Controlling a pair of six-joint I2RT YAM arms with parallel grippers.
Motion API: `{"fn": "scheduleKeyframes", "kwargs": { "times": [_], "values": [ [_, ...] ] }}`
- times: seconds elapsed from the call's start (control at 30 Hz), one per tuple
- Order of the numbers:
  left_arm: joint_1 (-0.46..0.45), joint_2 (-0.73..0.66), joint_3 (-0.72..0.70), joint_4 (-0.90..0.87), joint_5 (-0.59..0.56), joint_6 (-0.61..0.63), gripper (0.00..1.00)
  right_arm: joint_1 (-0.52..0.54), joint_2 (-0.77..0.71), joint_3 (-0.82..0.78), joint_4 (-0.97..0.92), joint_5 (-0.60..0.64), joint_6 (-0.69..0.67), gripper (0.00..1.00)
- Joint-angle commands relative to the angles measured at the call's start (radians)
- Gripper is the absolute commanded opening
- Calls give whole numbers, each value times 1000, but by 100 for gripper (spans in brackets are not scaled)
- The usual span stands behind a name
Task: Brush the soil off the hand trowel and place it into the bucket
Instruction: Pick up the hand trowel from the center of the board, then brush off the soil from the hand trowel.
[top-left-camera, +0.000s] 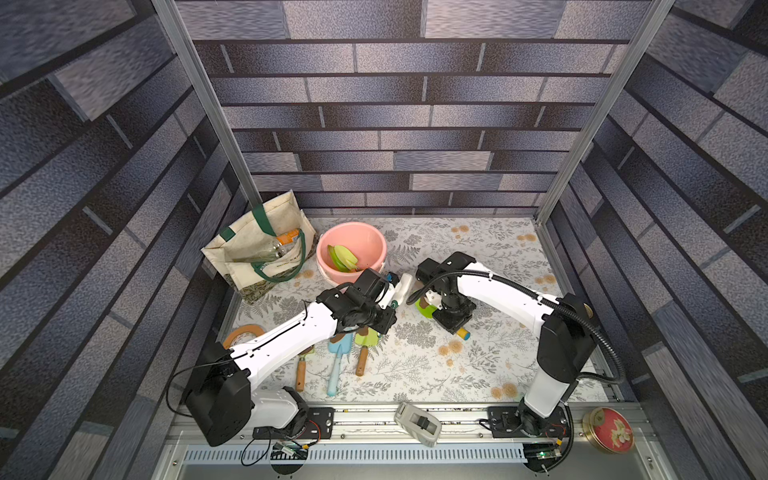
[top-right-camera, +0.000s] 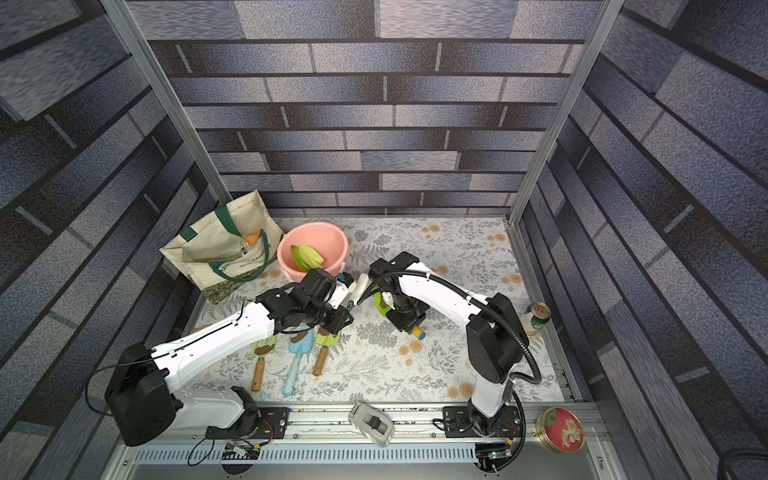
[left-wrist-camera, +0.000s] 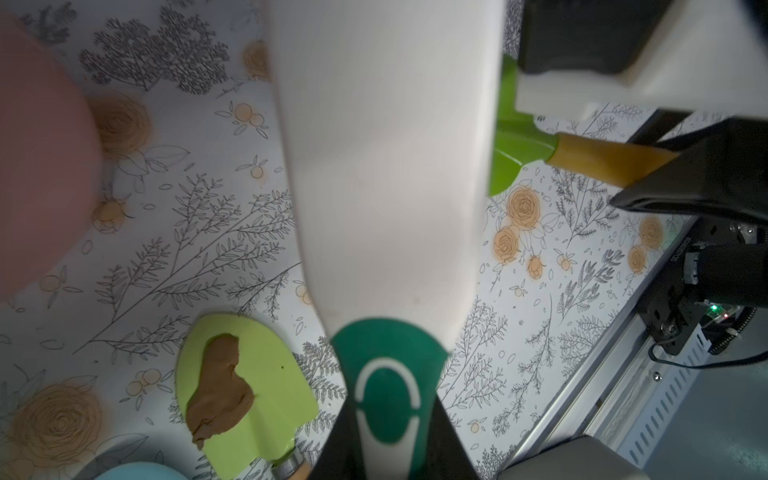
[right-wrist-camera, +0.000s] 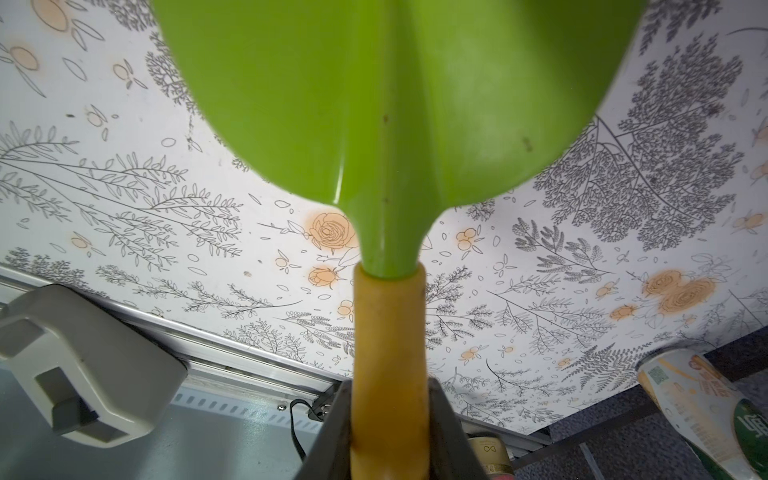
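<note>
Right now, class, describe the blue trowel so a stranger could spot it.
On the floral tablecloth, three trowels lie beneath the left arm. The blue trowel is the middle one. Its handle is blue; its green neighbours have wooden handles.

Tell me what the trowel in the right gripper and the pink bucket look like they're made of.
Trowel: the blade is glossy green, either painted metal or plastic, going by its smooth sheen. The handle seems to be lacquered wood, yellow-tan with small scuffs. Bucket: probably moulded plastic, uniformly salmon-pink with a thin rim.
</note>
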Motion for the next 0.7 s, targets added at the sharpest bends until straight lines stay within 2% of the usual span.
{"fn": "scheduleKeyframes", "kwargs": {
  "times": [0.0, 0.17, 0.47, 0.67],
  "values": [
    [-26, 40, 37, -60, 48, -20, 0, -19, -36, 33, -22, 31, -25, 0],
    [-63, 85, 66, -58, 47, -18, 0, -45, -41, 25, 8, 20, -27, 0],
    [-160, 227, 227, -163, 21, 71, 0, -54, -56, 18, 19, -5, -42, 0],
    [-177, 321, 299, -186, 25, 103, 0, -54, -82, -8, 19, -16, -35, 0]
  ]
}}
